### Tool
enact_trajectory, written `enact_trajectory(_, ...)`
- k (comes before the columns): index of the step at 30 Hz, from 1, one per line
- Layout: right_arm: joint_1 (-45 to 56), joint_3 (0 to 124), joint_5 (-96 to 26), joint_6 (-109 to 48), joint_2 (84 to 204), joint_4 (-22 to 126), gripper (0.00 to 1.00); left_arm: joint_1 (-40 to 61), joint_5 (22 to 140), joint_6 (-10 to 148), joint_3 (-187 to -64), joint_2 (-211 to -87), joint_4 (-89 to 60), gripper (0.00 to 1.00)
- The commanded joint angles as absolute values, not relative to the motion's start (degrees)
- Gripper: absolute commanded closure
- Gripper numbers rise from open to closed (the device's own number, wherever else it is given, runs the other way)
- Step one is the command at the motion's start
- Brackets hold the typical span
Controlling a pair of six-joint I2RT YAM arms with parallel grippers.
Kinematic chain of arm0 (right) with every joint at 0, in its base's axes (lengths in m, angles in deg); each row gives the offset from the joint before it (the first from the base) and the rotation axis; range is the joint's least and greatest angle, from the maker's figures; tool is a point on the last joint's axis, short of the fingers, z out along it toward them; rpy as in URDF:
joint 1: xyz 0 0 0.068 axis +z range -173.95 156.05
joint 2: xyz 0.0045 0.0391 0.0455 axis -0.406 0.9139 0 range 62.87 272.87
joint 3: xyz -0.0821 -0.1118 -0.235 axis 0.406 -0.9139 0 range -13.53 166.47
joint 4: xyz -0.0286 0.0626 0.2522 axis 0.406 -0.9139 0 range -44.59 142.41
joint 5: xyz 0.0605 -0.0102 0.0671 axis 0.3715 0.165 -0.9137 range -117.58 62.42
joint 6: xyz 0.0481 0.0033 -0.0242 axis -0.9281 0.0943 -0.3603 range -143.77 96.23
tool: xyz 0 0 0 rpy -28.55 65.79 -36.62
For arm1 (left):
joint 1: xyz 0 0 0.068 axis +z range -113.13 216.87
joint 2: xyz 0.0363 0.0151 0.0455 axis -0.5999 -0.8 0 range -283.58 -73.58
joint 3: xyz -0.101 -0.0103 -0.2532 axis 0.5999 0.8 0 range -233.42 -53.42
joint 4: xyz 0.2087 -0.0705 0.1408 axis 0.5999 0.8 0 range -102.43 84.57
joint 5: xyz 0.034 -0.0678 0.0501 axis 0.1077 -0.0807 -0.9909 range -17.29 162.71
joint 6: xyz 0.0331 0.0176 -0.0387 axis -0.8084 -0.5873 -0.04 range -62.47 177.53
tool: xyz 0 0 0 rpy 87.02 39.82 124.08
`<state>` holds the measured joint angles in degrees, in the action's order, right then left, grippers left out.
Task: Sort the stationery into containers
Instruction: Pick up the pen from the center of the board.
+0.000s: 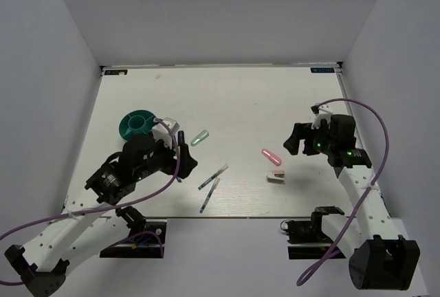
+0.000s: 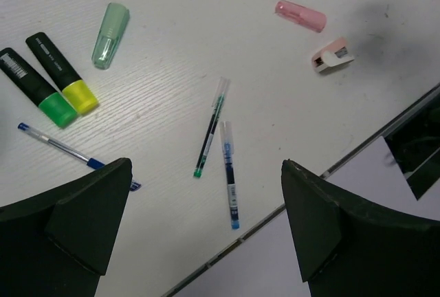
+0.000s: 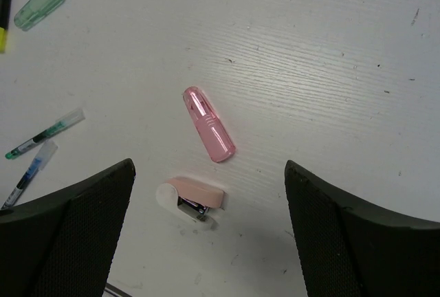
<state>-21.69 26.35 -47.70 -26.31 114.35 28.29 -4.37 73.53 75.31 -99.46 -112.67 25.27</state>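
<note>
The round teal holder [image 1: 137,124] stands at the left of the table, behind my left arm. My left gripper [image 1: 182,152] [image 2: 205,187] is open and empty, above two thin pens [image 2: 211,128] [image 2: 229,183]. A third thin blue pen [image 2: 69,151] and two black markers with a green [image 2: 41,87] and a yellow [image 2: 63,75] end lie to its left, and a pale green marker [image 2: 110,36] to its right. My right gripper [image 1: 294,140] [image 3: 208,177] is open and empty, above the pink marker [image 3: 208,133] and the pink-and-white block [image 3: 190,201].
The table's near edge [image 2: 357,149] runs just below the pens. The pale green marker [image 1: 199,138] lies right of the holder. White walls close in the table on three sides.
</note>
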Motion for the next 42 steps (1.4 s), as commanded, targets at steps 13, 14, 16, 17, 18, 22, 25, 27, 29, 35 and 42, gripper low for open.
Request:
enact_trajectory(13,-21.5,30.5,-64.6,-16.9,117.5,27.3,0.19,-4.4,65.3,80.6,-96.4,-114.4,20.0,0.0)
enact_trajectory(14,-21.5,31.6,-65.9,-17.0,118.1,26.9,0.37,-4.4,65.1,81.1,-96.9,-115.7,22.1,0.01)
enact_trajectory(16,-21.4,34.3,-67.1,-17.2,120.9,24.7,1.0,-4.4,64.6,83.4,-97.9,-119.5,24.7,0.15)
enact_trajectory(17,-21.4,34.7,-67.2,-17.6,121.6,24.3,1.0,-4.5,64.1,85.7,-98.3,-120.8,25.4,0.3)
enact_trajectory(18,-21.4,35.2,-67.4,-17.8,122.0,23.5,1.0,-4.4,63.4,86.8,-98.5,-121.8,28.6,0.58)
enact_trajectory(22,-21.5,36.4,-65.2,-16.8,124.4,22.1,0.17,-5.1,57.6,97.3,-98.4,-129.7,31.4,0.77)
enact_trajectory(25,-21.6,35.9,-61.8,-16.8,124.8,21.2,0.31,-5.8,49.9,104.7,-96.9,-132.7,33.5,0.41)
enact_trajectory(27,-21.4,35.4,-60.2,-17.2,124.7,21.1,0.62,-5.6,47.1,109.7,-96.8,-134.7,33.9,0.34)
enact_trajectory(29,-21.4,35.2,-60.0,-17.4,124.3,21.5,0.65,-5.0,46.0,113.1,-97.4,-137.6,34.4,0.32)
enact_trajectory(35,-21.5,35.3,-59.3,-17.3,124.8,21.0,0.6,-3.8,42.5,120.0,-96.3,-142.9,28.5,0.41)
enact_trajectory(42,-21.4,35.3,-59.7,-16.9,124.1,20.7,0.59,-3.8,35.9,121.9,-94.6,-147.7,24.0,0.44)
